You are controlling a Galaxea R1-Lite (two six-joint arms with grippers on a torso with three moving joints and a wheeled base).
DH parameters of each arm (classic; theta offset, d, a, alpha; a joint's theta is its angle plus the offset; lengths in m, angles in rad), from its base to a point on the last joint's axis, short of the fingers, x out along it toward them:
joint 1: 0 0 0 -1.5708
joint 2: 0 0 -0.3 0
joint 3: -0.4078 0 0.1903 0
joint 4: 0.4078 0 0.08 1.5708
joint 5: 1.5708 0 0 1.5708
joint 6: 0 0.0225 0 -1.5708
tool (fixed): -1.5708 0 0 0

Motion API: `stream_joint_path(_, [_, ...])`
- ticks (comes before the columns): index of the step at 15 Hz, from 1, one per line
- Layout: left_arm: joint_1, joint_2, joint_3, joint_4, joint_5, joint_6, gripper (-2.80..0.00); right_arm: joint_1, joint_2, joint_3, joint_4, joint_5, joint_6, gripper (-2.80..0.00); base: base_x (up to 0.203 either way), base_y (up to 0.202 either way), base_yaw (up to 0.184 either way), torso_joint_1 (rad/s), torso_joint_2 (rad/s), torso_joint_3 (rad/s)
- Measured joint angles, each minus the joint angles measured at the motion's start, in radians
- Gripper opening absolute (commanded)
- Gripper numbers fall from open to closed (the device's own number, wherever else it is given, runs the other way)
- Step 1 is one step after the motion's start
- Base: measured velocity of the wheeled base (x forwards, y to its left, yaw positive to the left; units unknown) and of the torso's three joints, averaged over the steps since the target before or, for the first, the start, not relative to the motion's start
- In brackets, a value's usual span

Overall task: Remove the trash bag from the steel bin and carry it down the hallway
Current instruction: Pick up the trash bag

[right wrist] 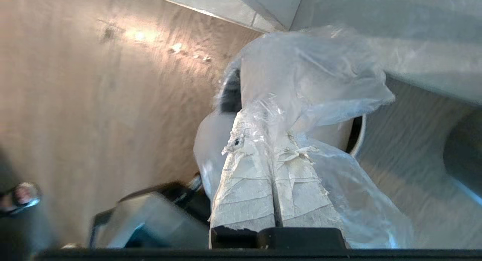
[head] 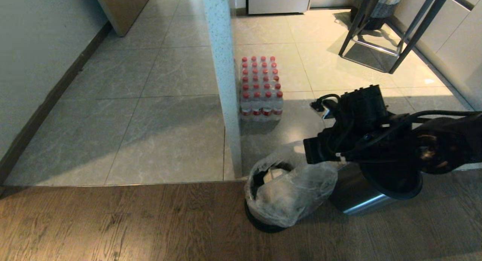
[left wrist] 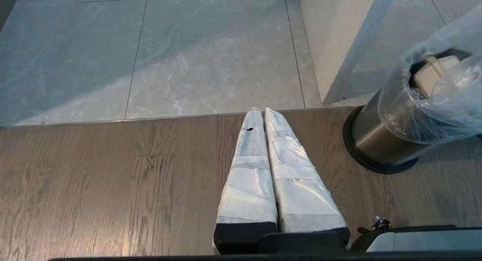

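The steel bin (head: 260, 219) stands on the wood floor by a white pillar, and shows in the left wrist view as the same steel bin (left wrist: 376, 140). The clear trash bag (head: 297, 193) is draped over its rim, with tan scraps showing in the opening. My right arm (head: 361, 133) reaches over the bin from the right. The right gripper (right wrist: 265, 137) is shut, with a bunch of the trash bag (right wrist: 316, 76) pinched between its taped fingertips. My left gripper (left wrist: 261, 111) is shut on nothing, well above the wood floor, back from the bin. The tiled hallway (head: 131, 103) lies ahead on the left.
A white pillar (head: 222, 65) rises just behind the bin. A shrink-wrapped pack of red-capped bottles (head: 260, 87) sits beyond it. A dark metal stool frame (head: 391, 35) stands far right. A second steel cylinder (head: 354, 199) lies under my right arm. A dark baseboard (head: 49, 99) runs along the left wall.
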Motion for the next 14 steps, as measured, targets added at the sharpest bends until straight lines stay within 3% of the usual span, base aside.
stream_joint_path(7, [0.0, 0.0, 0.0, 0.0, 0.0, 0.0, -2.8, -0.011, -0.185, -0.084, 0.123, 0.002, 0.044, -2.8, 0.0, 0.0, 0.0, 0.0, 0.0, 0.0])
stream_joint_path(14, [0.0, 0.0, 0.0, 0.0, 0.0, 0.0, -2.8, -0.079, -0.193, -0.033, 0.145, 0.008, -0.002, -2.8, 0.0, 0.0, 0.0, 0.0, 0.0, 0.0])
